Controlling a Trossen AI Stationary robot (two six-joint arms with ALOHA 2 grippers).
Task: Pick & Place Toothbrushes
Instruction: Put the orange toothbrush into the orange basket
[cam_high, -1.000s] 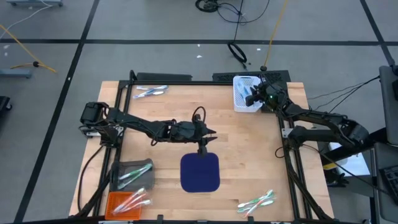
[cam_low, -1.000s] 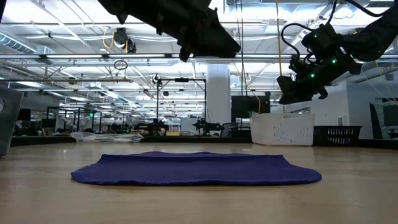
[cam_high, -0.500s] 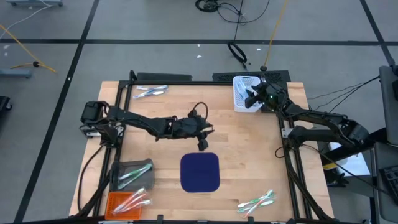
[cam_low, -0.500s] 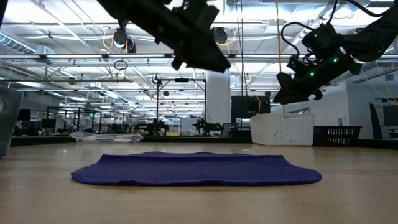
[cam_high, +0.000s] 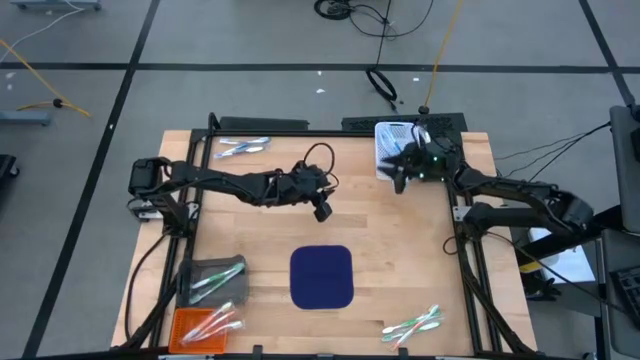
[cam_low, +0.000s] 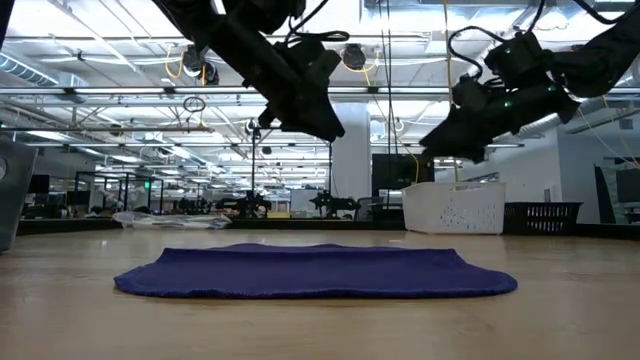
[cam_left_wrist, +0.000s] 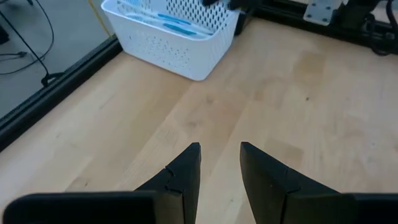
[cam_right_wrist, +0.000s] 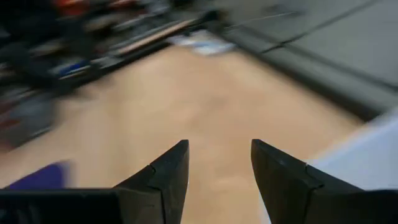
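Left hand (cam_high: 322, 210) up over bare counter (cam_high: 400, 250) at centre frame, above the navy mat (cam_high: 322, 277), fingers (cam_left_wrist: 186, 168) narrowly parted, gripping nothing. Right hand (cam_high: 398, 176) at upper right, just beside the white basket (cam_high: 385, 150), fingers (cam_right_wrist: 168, 171) spread a little wider, empty too. Toothbrushes scattered in groups: a blue-and-white pair (cam_high: 243, 147) at upper left of the counter, green-and-white ones (cam_high: 413, 323) at lower right, more in the grey tray (cam_high: 215, 278) and the orange tray (cam_high: 205, 325) at lower left. Blue ones (cam_left_wrist: 171, 18) lying inside the basket. Mat flat on the wood, bare on top.
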